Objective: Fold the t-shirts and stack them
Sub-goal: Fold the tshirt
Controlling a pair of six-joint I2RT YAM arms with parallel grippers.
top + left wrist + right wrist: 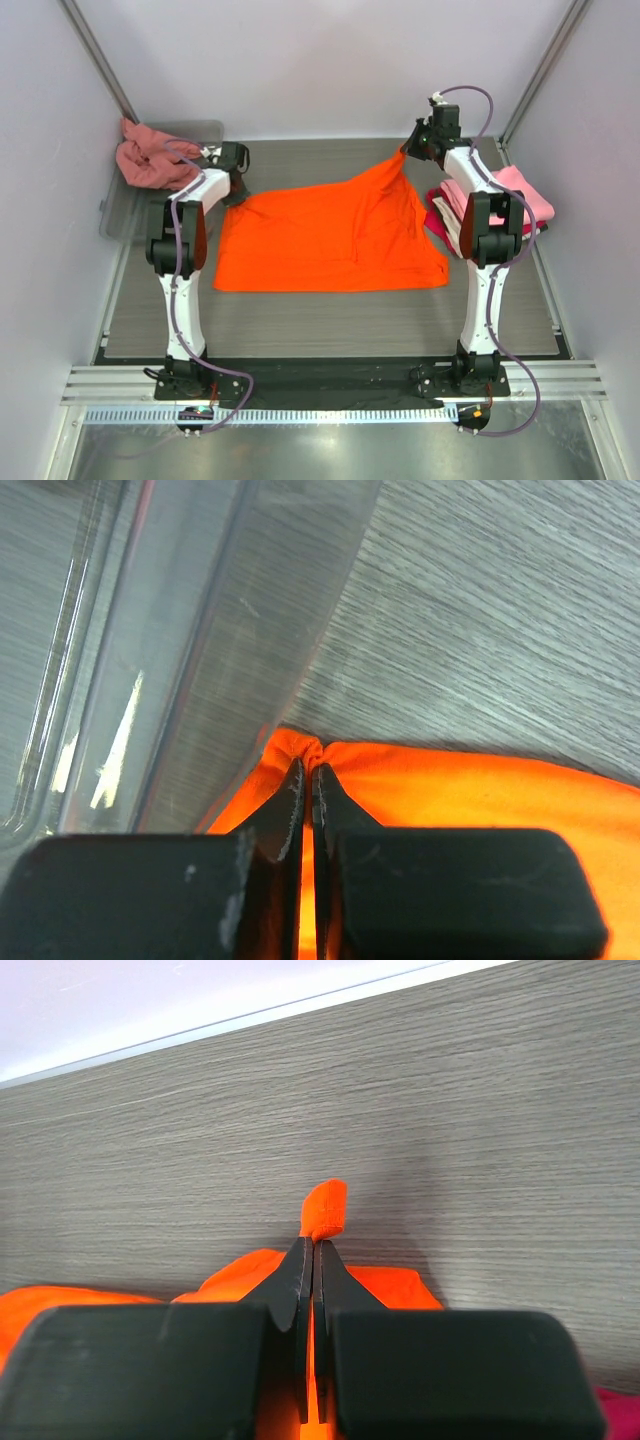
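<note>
The left tool (308, 780) is clamped shut on the far left corner of the bright orange t-shirt (330, 240), a small pucker of cloth pinched between its tips, low against the worktop (330, 320) and just beside the edge of the clear tray (200, 630). The right tool (313, 1250) is also closed tight on the orange cloth, with a little nub of fabric poking out past its tips. It holds the far right corner raised off the worktop, so the shirt rises in a taut peak toward it.

The rest of the orange t-shirt lies spread flat in the middle of the worktop between the two arms, its near edge straight and its near right corner pulled to a point.

A dusty salmon-pink t-shirt (150, 160) sits crumpled in the tray at the far left. On the right, partly behind the right arm, a light pink t-shirt (525, 195) lies folded on top of a crimson red t-shirt (437, 222), whose edge shows beneath.
</note>
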